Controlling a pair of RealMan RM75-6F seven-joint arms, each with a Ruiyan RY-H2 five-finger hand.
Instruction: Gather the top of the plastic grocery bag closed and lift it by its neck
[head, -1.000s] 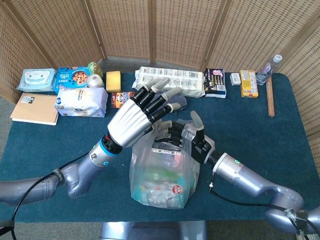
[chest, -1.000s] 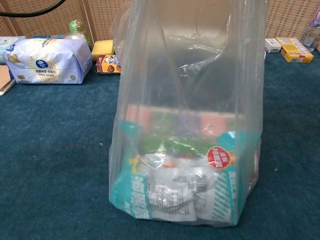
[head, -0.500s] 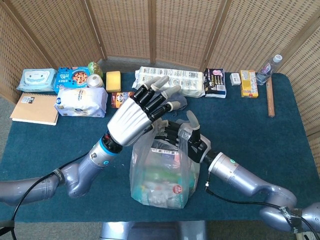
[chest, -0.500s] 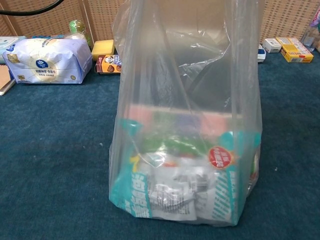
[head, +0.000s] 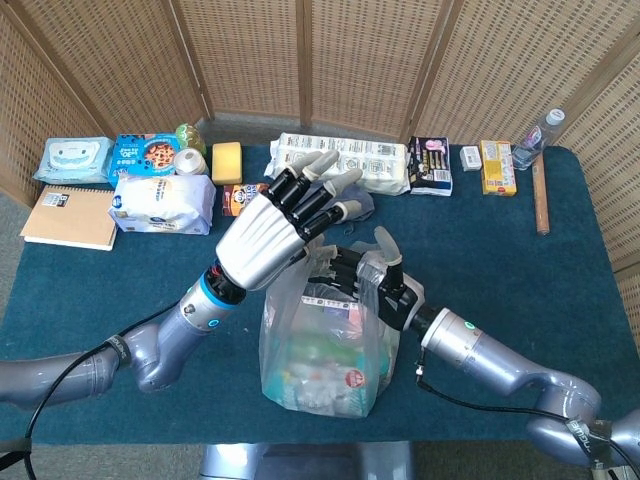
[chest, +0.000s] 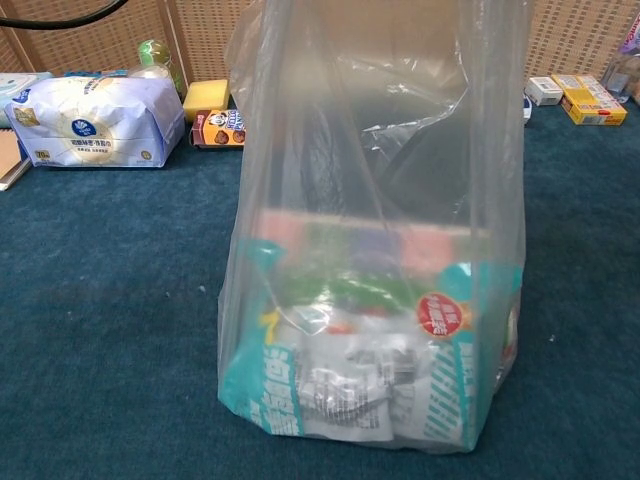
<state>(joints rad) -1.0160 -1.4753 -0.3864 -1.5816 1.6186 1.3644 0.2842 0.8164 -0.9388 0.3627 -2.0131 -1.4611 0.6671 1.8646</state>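
Note:
A clear plastic grocery bag (head: 325, 345) stands upright near the table's front edge, filled with packaged goods. In the chest view the bag (chest: 375, 250) fills the middle of the frame, its upper part loose and creased. My right hand (head: 368, 275) grips the bag's top rim on the right side, fingers curled into the plastic and thumb raised. My left hand (head: 278, 228) is at the top left of the bag, back toward the camera and fingers stretched out and apart, holding that side up. The bag's bottom rests on the blue cloth.
Along the back of the table (head: 480, 250) lie a tissue pack (head: 160, 205), a notebook (head: 68, 217), a yellow sponge (head: 227, 160), a long white package (head: 345, 160), a yellow box (head: 497, 165), a bottle (head: 535, 135) and a wooden stick (head: 541, 200). A wicker screen stands behind.
My right hand has shifted slightly left along the bag's rim, and the plastic folds near the top have moved. The left hand has barely moved.

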